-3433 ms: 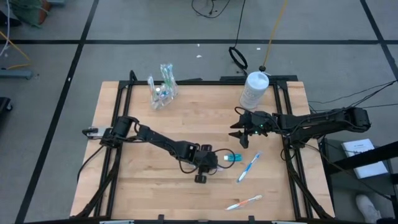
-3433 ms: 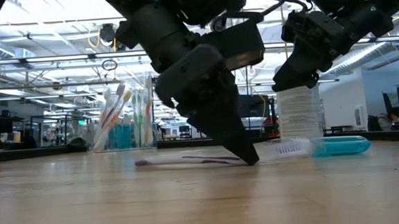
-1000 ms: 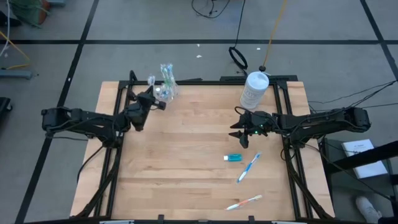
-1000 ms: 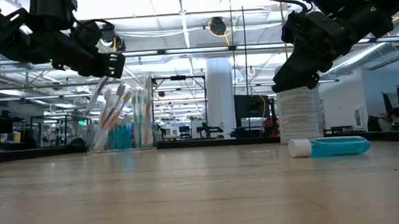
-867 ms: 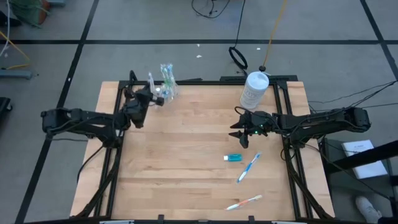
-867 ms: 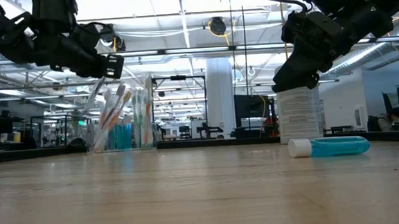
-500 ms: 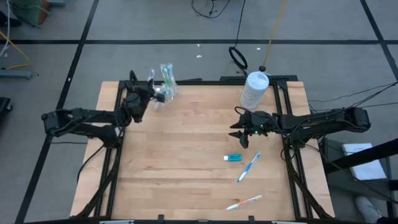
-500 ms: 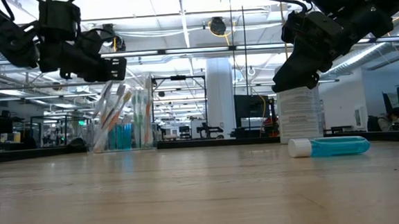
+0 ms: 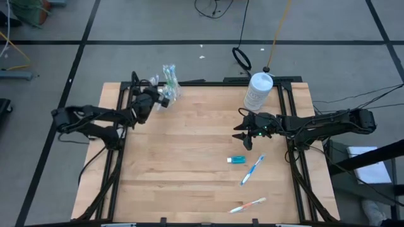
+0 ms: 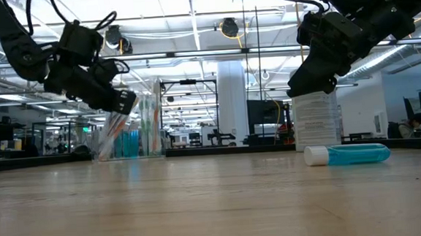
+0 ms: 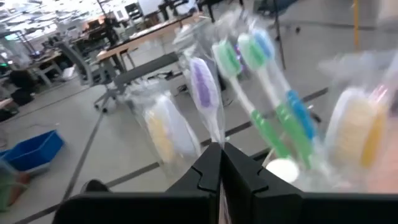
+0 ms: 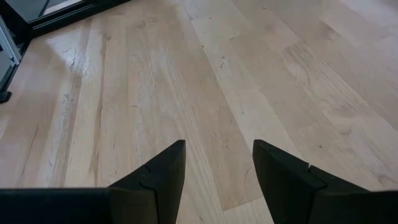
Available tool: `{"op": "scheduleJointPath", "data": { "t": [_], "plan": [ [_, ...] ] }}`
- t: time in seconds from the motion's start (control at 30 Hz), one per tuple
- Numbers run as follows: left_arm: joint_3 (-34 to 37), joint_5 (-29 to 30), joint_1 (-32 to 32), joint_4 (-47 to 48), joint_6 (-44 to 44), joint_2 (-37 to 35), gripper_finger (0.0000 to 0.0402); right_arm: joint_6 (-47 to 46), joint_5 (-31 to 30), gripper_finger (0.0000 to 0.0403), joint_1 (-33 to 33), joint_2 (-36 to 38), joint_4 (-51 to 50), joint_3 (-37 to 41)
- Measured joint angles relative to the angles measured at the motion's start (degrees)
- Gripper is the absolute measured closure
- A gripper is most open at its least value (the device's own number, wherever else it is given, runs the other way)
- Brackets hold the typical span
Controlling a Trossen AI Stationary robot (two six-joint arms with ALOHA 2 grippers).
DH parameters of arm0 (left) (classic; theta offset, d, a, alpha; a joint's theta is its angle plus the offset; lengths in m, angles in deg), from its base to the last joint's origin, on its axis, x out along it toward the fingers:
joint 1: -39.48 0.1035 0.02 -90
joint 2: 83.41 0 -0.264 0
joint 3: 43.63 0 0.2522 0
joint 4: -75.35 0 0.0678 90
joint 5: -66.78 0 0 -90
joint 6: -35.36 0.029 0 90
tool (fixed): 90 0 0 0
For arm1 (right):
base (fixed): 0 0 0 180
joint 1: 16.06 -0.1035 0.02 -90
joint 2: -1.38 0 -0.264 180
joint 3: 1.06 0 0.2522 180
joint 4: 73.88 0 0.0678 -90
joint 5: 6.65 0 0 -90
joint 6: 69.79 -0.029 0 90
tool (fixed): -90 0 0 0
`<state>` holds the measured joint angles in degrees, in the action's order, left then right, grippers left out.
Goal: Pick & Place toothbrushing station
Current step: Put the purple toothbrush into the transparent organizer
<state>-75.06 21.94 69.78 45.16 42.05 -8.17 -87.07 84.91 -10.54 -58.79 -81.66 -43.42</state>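
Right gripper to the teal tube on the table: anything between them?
Nothing: in the high view only bare wood separates the right gripper from the tube.

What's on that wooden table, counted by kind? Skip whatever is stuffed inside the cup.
Loose toothbrushes: 2 (blue toothbrush, orange toothbrush)
Toothpaste tube: 1
Clear cup: 1
White bottle: 1
Total: 5
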Motion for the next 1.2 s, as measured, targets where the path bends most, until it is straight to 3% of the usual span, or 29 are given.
{"op": "scheduleJointPath", "data": {
  "t": [0.23, 0.43, 0.97, 1.2],
  "plan": [
    [0.0, 0.8, -1.4, 0.7, -0.6, 0.5, 0.0398, 0.0, 0.0, 0.0220, 0.0, 0.0, 0.0, 0.0],
    [0.0, 1.3, -5.0, 1.9, -0.9, 0.5, 0.0378, 0.0, 0.0, 0.0220, 0.0, 0.0, 0.0, 0.0],
    [0.0, 7.8, -11.1, 17.4, -13.4, 0.5, 0.0375, 0.0, 0.0, 0.0220, 0.0, 0.0, 0.0, 0.0],
    [0.0, 8.0, -11.5, 17.8, -9.7, 0.5, 0.0368, 1.6, -3.4, 0.0220, 0.1, 0.0, 2.6, 0.0]
  ]
}}
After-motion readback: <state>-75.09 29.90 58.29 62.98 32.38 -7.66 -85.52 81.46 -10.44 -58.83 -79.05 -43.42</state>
